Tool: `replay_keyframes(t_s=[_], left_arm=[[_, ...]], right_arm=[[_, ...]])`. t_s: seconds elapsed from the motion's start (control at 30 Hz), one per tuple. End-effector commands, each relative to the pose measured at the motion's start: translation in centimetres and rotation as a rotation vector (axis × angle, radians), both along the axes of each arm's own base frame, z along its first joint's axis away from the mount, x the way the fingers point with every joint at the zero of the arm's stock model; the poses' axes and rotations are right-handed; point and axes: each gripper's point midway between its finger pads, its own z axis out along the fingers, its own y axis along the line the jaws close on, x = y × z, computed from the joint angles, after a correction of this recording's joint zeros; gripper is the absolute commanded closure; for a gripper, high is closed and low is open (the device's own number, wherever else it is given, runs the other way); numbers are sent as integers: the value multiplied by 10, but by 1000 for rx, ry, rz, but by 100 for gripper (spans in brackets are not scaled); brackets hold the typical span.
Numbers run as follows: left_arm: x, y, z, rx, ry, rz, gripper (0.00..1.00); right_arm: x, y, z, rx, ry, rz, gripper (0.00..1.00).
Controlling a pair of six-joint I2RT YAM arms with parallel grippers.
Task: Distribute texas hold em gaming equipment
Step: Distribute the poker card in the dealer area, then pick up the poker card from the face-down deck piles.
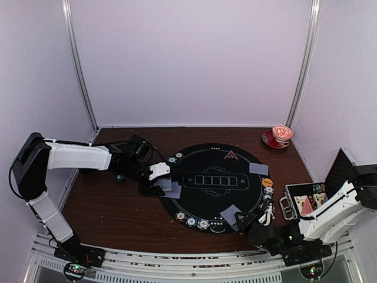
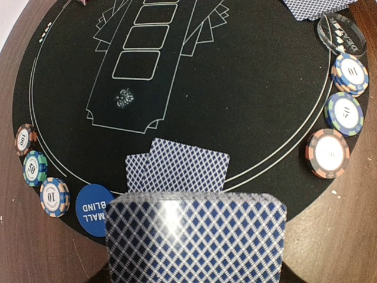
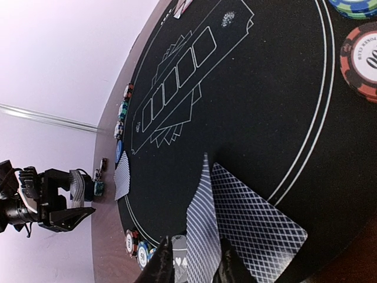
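Left gripper (image 1: 159, 186) clamps deck (image 2: 197, 236); right gripper (image 3: 195, 272) pinches card (image 3: 203, 227); blue disc (image 2: 94, 209) reads "MALL BLIND" (chips (image 2: 54, 196): "10").

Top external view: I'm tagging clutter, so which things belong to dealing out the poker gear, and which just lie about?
Job: deck, held card, dealt cards, poker chips, orange disc, blue disc, red triangle marker.
Lying about: cup and saucer, metal case.
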Motion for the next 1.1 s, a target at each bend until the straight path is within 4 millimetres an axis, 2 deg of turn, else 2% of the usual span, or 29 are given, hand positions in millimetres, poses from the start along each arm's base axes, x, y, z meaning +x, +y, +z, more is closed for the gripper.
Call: replay_keyframes(t_s=[0.0,0.4,0.5,0.63,0.73,0.8,0.97,1.07], left_arm=[[8,-3,5,-22,-24,4,39],[8,-4,5,-21,-25,4,39],[8,-3,5,-19,-23,5,39],[8,-3,4,-18,-23,6,39],[8,-4,5,-19,-23,6,39],[8,-3,4,-18,-23,6,40],[8,-3,5,-20,-25,5,39],[8,-3,7,-23,-29,5,40]], right_arm=[[-3,-19,-8,-99,10,-43,73],[-5,-48,2,-159,18,-97,63],[-4,-53,10,-163,1,-106,60],[0,-54,31,-205,-55,-105,50],[4,-47,50,-263,-120,-89,40],[7,-40,64,-304,-164,-82,30],[15,-3,109,-372,-297,-21,10],[28,14,116,-350,-296,30,2]])
